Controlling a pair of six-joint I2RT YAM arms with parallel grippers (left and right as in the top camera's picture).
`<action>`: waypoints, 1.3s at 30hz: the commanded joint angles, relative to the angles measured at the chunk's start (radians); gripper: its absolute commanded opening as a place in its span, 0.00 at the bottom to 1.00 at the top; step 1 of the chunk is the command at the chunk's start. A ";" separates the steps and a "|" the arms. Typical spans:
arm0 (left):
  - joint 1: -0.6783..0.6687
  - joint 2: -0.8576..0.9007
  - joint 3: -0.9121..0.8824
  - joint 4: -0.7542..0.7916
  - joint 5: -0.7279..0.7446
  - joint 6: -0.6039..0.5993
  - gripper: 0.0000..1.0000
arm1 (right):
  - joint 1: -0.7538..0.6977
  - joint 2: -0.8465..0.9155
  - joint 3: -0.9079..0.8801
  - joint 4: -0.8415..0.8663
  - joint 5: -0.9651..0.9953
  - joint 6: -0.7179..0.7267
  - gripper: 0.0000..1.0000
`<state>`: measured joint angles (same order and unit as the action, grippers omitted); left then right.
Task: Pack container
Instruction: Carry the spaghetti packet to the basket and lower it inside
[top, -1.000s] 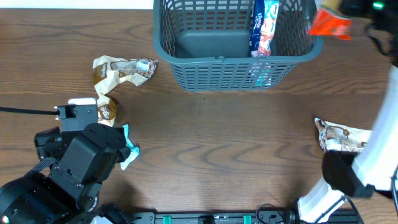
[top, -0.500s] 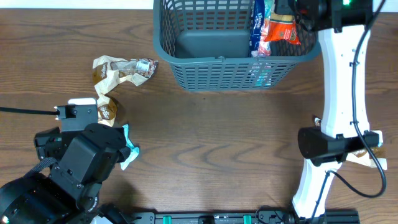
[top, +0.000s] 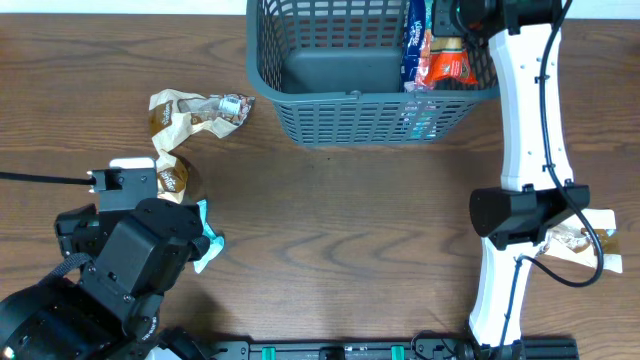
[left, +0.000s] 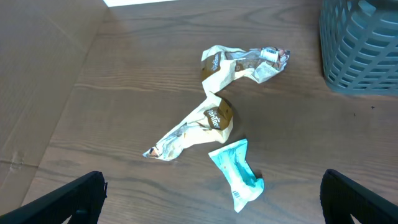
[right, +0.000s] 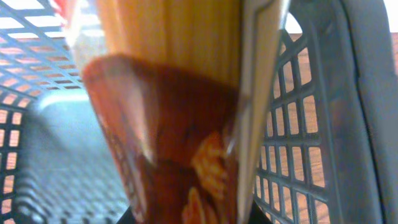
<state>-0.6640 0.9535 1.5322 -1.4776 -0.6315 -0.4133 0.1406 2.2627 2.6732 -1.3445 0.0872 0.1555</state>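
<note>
**Red packet finally made it over the basket**

In about a second the right end effector (top: 460, 28) swung the orange-red snack packet (top: 450, 64) from out past the right rim of the container (top: 350, 118) to inside it. The container sat right under and around that end effector. The packet hung below it, pinched tight, just beside the blue-and-white packet (top: 415, 40) already in there. In the wrist view the lattice wall was close behind the packet, so we reckoned letting go came next.

The left end effector (left: 211, 186) was spread wide with nothing in it. It had the crumpled brown wrappers (left: 217, 112) ahead of it and a teal packet (left: 237, 180) just below. There was also another packet (top: 585, 240) on the bench (top: 350, 230), back by the right arm's base. So plenty left to pack.
</note>
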 joint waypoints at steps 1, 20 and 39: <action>0.000 0.000 0.009 -0.003 -0.005 0.010 0.99 | -0.005 0.001 0.006 0.010 0.041 -0.010 0.01; 0.000 0.000 0.009 -0.003 -0.005 0.010 0.98 | -0.010 0.064 -0.002 -0.018 0.048 -0.010 0.31; 0.000 0.000 0.009 -0.003 -0.005 0.010 0.99 | -0.007 -0.014 0.035 0.063 0.044 -0.014 0.69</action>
<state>-0.6640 0.9535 1.5322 -1.4780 -0.6315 -0.4137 0.1368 2.3310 2.6617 -1.2934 0.1242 0.1467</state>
